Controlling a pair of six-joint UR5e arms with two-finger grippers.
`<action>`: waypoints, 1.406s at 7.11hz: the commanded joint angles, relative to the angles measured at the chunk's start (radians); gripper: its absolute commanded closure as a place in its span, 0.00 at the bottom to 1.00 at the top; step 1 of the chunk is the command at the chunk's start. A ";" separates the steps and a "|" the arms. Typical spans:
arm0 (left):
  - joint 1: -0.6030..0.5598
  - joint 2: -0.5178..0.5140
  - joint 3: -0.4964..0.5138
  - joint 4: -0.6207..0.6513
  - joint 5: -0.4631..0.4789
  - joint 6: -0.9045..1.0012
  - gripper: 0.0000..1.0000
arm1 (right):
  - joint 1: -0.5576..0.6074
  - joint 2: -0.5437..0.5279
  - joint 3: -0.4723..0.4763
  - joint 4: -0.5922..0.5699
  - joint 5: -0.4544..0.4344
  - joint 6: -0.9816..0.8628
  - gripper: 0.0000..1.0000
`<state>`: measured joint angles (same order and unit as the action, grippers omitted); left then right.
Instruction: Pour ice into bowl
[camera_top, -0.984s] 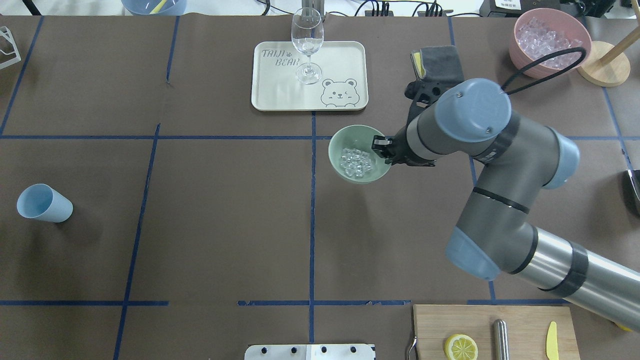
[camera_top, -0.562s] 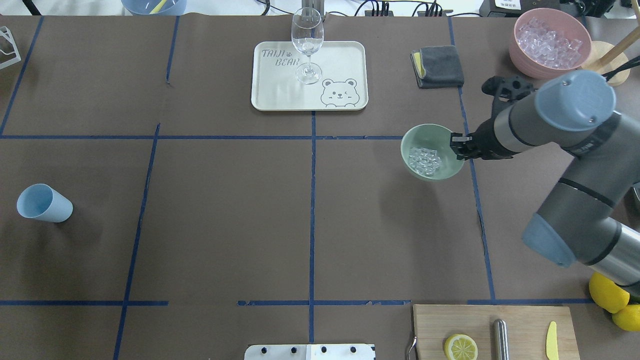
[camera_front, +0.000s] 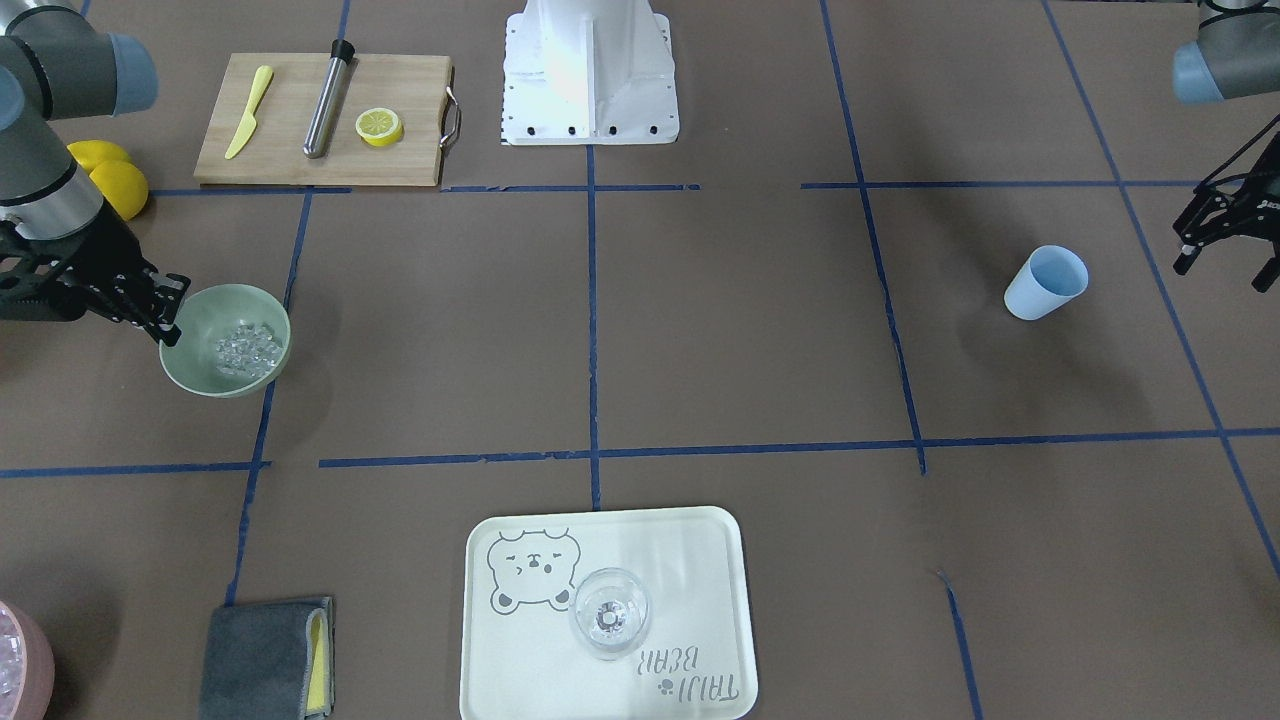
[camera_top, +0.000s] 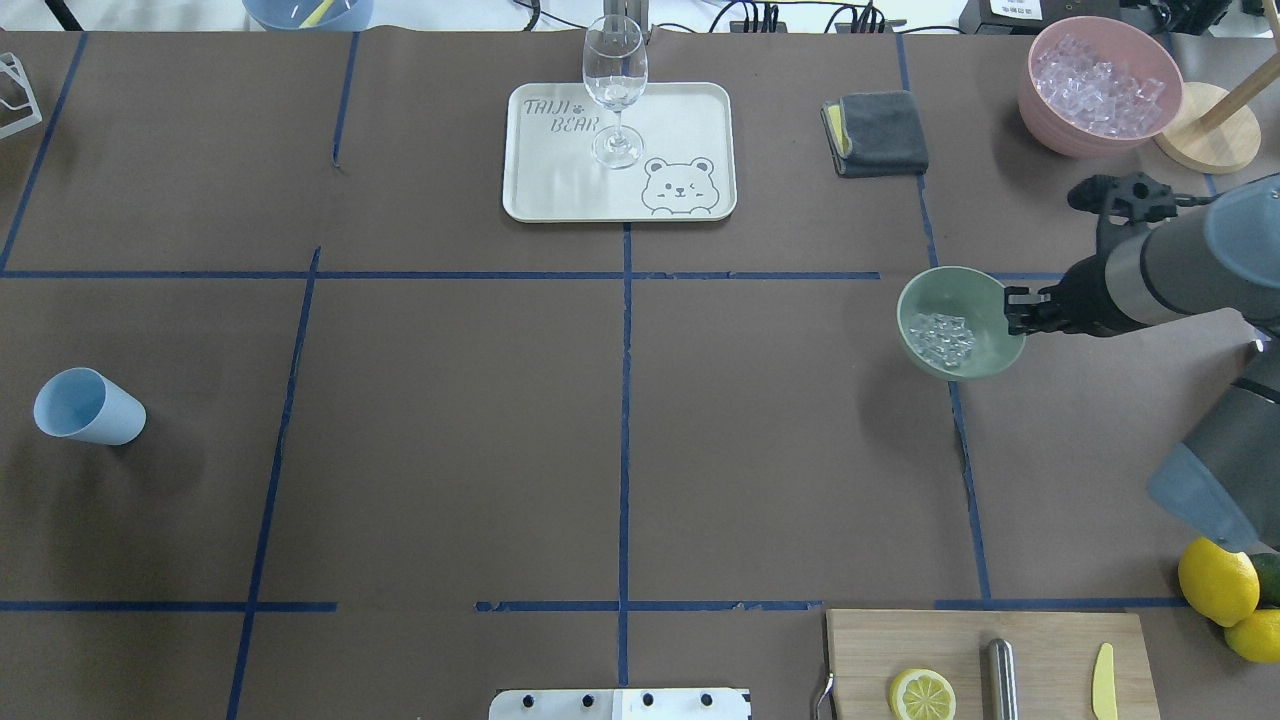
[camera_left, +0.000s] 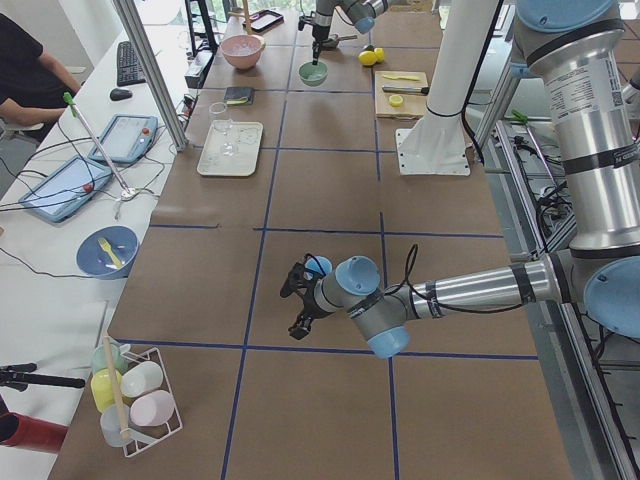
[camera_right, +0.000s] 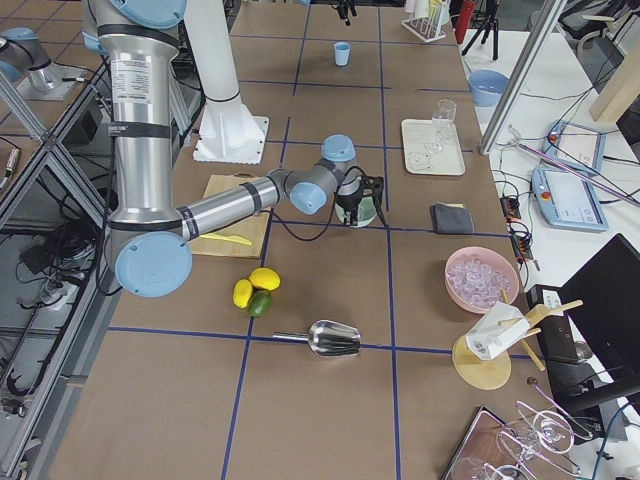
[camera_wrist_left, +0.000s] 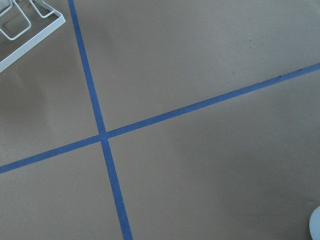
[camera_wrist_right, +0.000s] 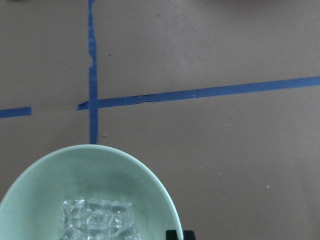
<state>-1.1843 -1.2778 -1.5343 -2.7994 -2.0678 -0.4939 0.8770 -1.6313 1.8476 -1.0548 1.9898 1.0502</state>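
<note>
The pale mint-green bowl (camera_top: 925, 292) hangs over the right part of the table with a small heap of clear ice (camera_top: 942, 338) in its bottom. My right gripper (camera_top: 1012, 310) is shut on the bowl's right rim. From the front, the bowl (camera_front: 215, 297), the ice (camera_front: 245, 350) and the right gripper (camera_front: 170, 318) are at far left. In the right wrist view the bowl (camera_wrist_right: 75, 165) and ice (camera_wrist_right: 97, 215) fill the lower left. My left gripper (camera_front: 1222, 262) hovers open and empty near the light blue cup (camera_front: 1045, 282).
A pink tub (camera_top: 1040, 108) full of ice cubes stands at the back right beside a wooden stand (camera_top: 1205, 140). A grey cloth (camera_top: 878, 132), a tray (camera_top: 690, 110) with a wine glass (camera_top: 614, 85), a cutting board (camera_top: 1040, 650) and lemons (camera_top: 1215, 582) lie around.
My right arm has carried the bowl with the ice from near the table's middle toward the right side, its grip unchanged. The blue cup has not moved.
</note>
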 joint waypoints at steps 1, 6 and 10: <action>0.000 -0.005 -0.001 0.000 0.002 0.000 0.00 | 0.010 -0.059 -0.106 0.183 0.006 -0.018 1.00; -0.002 -0.003 -0.012 0.000 0.003 -0.002 0.00 | 0.074 -0.078 -0.110 0.206 0.141 -0.016 1.00; -0.002 -0.002 -0.013 0.000 0.003 -0.002 0.00 | 0.071 -0.084 -0.110 0.203 0.104 -0.021 0.50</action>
<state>-1.1858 -1.2794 -1.5478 -2.7995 -2.0648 -0.4955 0.9489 -1.7155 1.7403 -0.8500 2.0993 1.0306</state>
